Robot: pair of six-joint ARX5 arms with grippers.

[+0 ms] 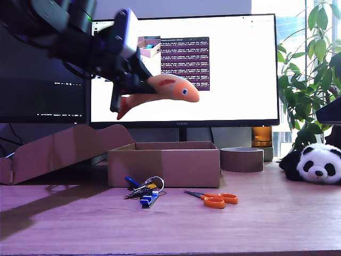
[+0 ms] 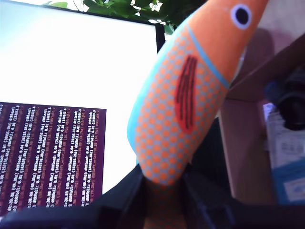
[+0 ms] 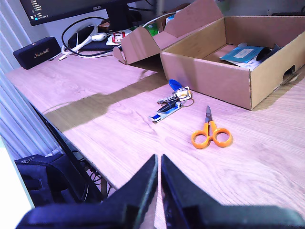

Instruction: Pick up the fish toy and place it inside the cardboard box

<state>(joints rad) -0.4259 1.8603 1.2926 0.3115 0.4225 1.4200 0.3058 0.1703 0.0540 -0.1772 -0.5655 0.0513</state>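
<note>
The fish toy (image 1: 170, 88) hangs in the air in front of the monitor, above the cardboard box's end at the exterior view's left, its head toward that view's right. My first gripper (image 1: 133, 88) is shut on its tail half. In the first wrist view the orange scaled body (image 2: 190, 95) rises from between the dark jaws of my first gripper (image 2: 162, 195). The cardboard box (image 1: 165, 168) stands open on the desk below; the second wrist view shows its wall (image 3: 209, 78) and papers inside. My second gripper (image 3: 158, 176) is shut on nothing, above the desk's near side.
Keys (image 1: 144, 191) and orange-handled scissors (image 1: 213, 199) lie in front of the box. A tape roll (image 1: 241, 159) and a panda plush (image 1: 317, 162) sit at the exterior view's right. A larger tilted cardboard piece (image 1: 58, 149) leans at its left. A monitor (image 1: 229, 69) stands behind.
</note>
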